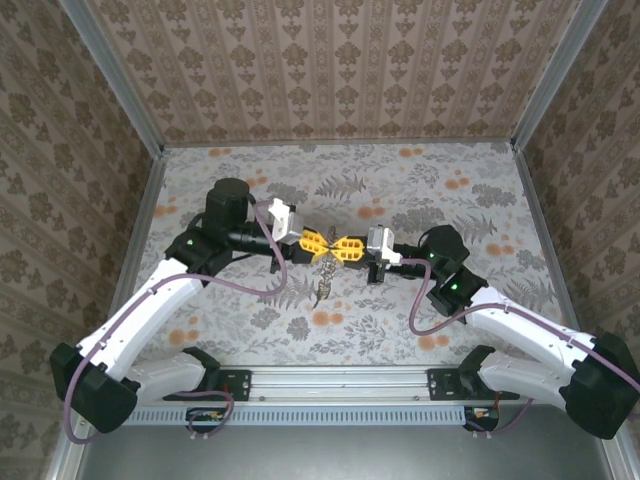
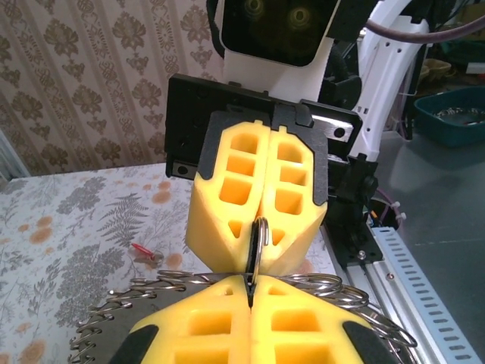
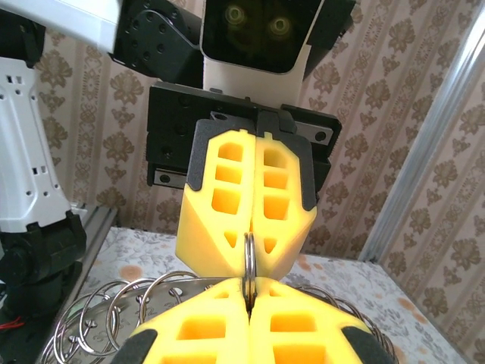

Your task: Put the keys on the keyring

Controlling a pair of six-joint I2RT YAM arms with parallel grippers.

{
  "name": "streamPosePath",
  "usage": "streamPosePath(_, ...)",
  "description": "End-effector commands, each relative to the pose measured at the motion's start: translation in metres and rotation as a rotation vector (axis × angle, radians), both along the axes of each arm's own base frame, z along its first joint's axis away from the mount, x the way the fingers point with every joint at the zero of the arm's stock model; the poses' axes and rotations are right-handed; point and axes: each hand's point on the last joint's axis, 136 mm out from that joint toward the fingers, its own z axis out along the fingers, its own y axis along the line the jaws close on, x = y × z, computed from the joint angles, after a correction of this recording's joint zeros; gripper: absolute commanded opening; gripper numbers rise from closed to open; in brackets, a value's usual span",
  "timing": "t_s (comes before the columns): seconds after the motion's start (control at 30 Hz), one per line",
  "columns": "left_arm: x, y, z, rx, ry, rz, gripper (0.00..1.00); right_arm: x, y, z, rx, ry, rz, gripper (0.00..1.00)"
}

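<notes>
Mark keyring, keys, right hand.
keyring [image 2: 260,236]: left wrist view, ring's upper arc, seen edge-on.
keys [image 1: 324,283]: top external view, middle of the hanging bunch.
right hand [image 1: 348,246]: top external view, midway between its fingertips.

The fingers of the left gripper [image 1: 320,243] and the right gripper [image 1: 341,246] are matt yellow plastic, faintly grainy, set on matt black mounts. The keyring [image 2: 260,231] is thin, bright, polished metal. The keys [image 2: 106,322] are duller grey metal. The arm shells [image 1: 150,310] look like smooth white plastic. The table [image 1: 480,200] wears a matt flower-print covering, and the front rail [image 1: 340,412] is pale ribbed metal.
</notes>
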Motion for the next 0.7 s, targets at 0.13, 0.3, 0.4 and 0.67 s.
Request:
streamPosePath(0.13, -0.009, -0.012, 0.013, -0.049, -0.037, -0.014, 0.0, 0.013, 0.001, -0.024, -0.064, 0.064, -0.063, 0.12)
streamPosePath(0.3, -0.007, -0.008, -0.003, 0.006, -0.056, 0.011, 0.0, 0.013, 0.0, -0.028, -0.095, 0.073, -0.064, 0.14)
streamPosePath(0.4, -0.007, -0.007, -0.011, 0.022, -0.066, 0.014, 0.0, 0.014, -0.002, -0.028, -0.099, 0.074, -0.066, 0.16)
streamPosePath(0.67, -0.007, -0.005, -0.024, 0.03, -0.084, 0.014, 0.0, 0.012, -0.006, -0.029, -0.104, 0.075, -0.059, 0.19)
